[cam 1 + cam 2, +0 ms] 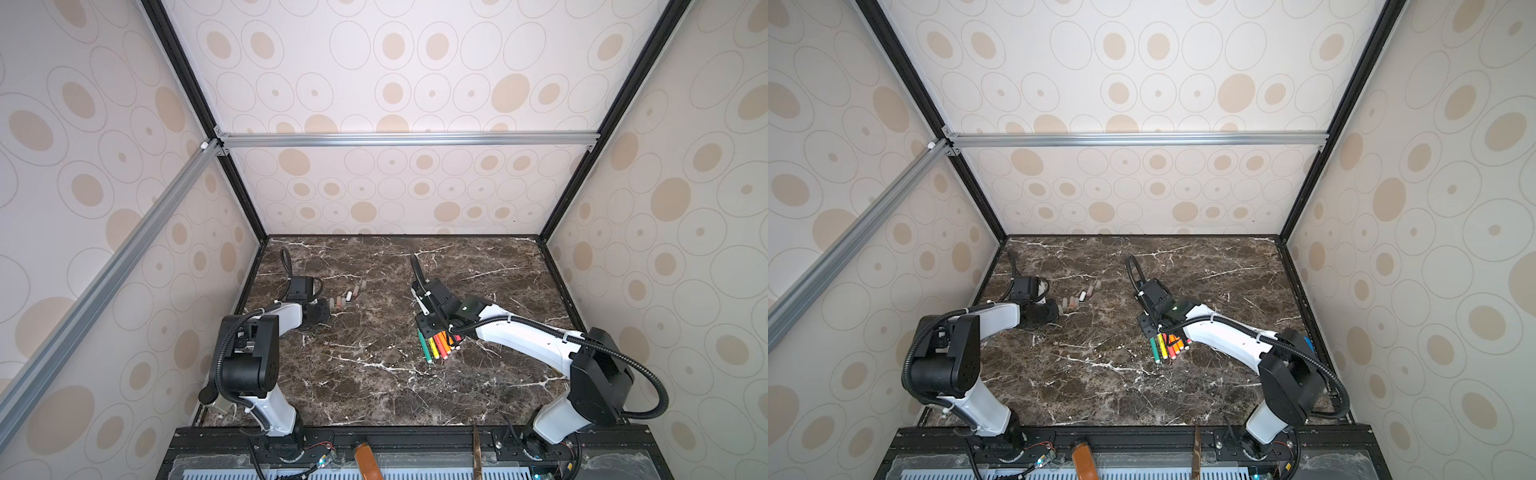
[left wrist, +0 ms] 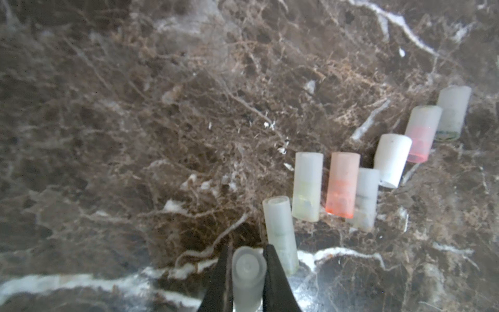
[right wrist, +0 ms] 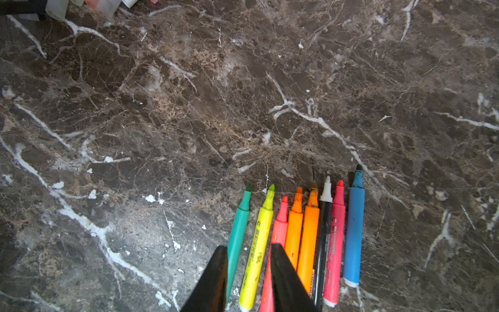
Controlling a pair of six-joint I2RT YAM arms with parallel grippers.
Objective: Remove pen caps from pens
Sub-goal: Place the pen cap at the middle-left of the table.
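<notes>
Several translucent pen caps [image 2: 307, 186] lie in a slanted row on the marble, one white [image 2: 391, 159], two tinted red; both top views show the row [image 1: 345, 297] [image 1: 1079, 298]. My left gripper [image 2: 247, 247] is shut on one more clear pen cap [image 2: 248, 270], right beside the nearest lying cap [image 2: 279, 232]. Several pens [image 3: 307, 229] lie side by side with bare tips, from green [image 3: 239, 229] to blue [image 3: 355, 229]. My right gripper [image 3: 249, 247] hovers open over the green and yellow [image 3: 260, 237] pens. A top view shows the pens [image 1: 438, 347].
The dark marble table [image 1: 374, 395] is boxed in by patterned walls on three sides. A black rail with cables and a brown object [image 1: 368, 459] runs along the front edge. The two arms' bases stand at the front left and front right.
</notes>
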